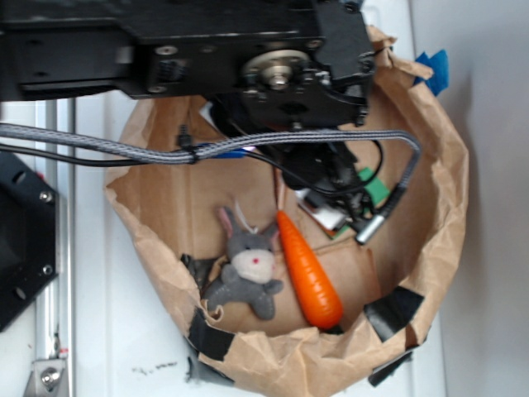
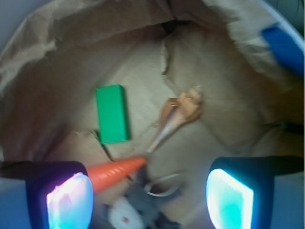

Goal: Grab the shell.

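Observation:
The shell lies on the brown paper floor in the wrist view, tan-orange with a knobby cream spire at the upper right and a thin tail pointing down-left. My gripper hangs above the floor, open wide, with nothing between its glowing pads. The shell sits ahead of the fingertips, apart from them. In the exterior view my black arm covers the spot where the shell lies.
A crumpled paper-bag wall rings the floor. An orange carrot and a grey plush bunny lie below the gripper. A green block rests left of the shell. Black tape patches the rim.

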Robot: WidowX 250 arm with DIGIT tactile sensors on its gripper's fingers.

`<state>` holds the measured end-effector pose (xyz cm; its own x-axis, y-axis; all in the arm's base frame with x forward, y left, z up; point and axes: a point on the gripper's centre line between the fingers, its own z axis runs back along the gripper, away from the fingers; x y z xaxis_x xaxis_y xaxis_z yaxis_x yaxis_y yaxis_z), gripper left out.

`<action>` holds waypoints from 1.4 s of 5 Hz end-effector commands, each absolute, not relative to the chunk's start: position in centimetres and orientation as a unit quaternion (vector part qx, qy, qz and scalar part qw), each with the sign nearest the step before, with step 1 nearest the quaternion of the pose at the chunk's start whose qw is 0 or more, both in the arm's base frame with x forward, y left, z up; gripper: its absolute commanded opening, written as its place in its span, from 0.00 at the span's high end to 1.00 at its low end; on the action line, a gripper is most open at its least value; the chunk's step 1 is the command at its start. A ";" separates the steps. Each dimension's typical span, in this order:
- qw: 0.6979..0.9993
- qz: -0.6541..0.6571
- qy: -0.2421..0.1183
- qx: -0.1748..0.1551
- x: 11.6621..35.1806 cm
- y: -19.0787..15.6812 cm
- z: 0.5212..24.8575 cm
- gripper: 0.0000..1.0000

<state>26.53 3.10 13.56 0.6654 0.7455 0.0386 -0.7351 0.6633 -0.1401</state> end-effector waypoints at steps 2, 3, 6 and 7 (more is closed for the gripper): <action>0.887 0.448 -0.097 -0.063 26.6 4.1 10.3 0.00; 0.884 0.450 -0.110 -0.061 26.2 5.1 9.0 0.00; 0.876 0.471 -0.087 -0.049 27.6 6.8 6.5 0.00; 0.882 0.463 -0.081 -0.036 27.8 6.8 5.0 0.00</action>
<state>26.94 6.00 3.79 0.5870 0.8065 0.0708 -0.8000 0.5913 -0.1020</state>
